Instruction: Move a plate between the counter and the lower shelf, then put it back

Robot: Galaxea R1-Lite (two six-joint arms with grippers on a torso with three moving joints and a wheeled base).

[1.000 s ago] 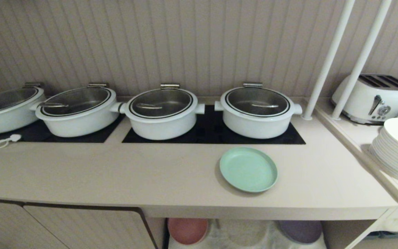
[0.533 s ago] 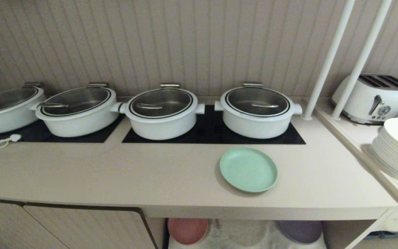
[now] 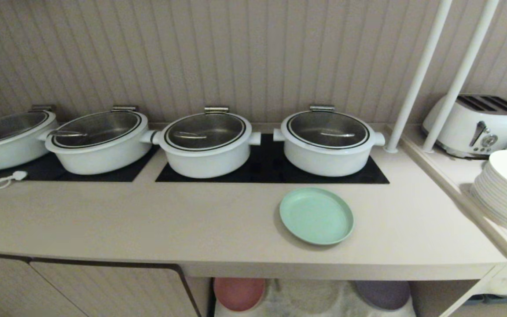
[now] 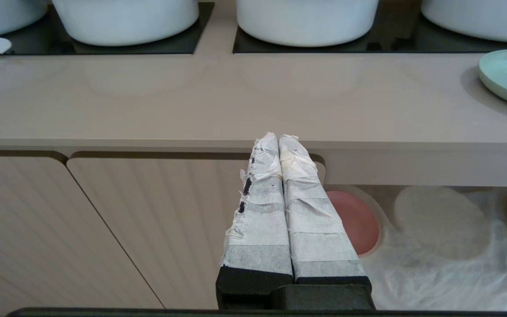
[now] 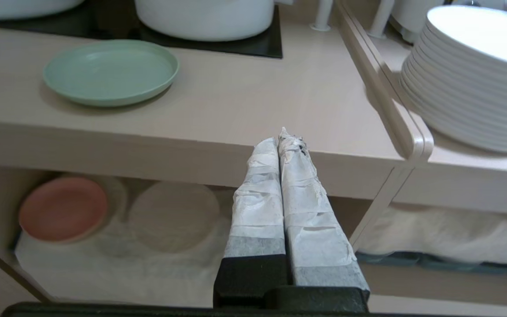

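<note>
A long beige counter [image 3: 148,220] holds the mint-green plate [image 3: 316,215], lying flat near its front edge before the white pots [image 3: 328,141]. Both the left gripper [image 4: 278,137] and right gripper [image 5: 282,135] are clenched empty, held out in front of the counter's edge, well apart from the plate.

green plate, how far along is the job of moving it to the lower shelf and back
From these pictures alone it can't be told whether a trip has been made. The green plate lies flat on the counter in front of the pots. Nothing is in hand: the left tool and right tool are both shut and empty, in front of the counter edge. On the lower shelf, the round spot between the pink plate and purple plate is free.
</note>
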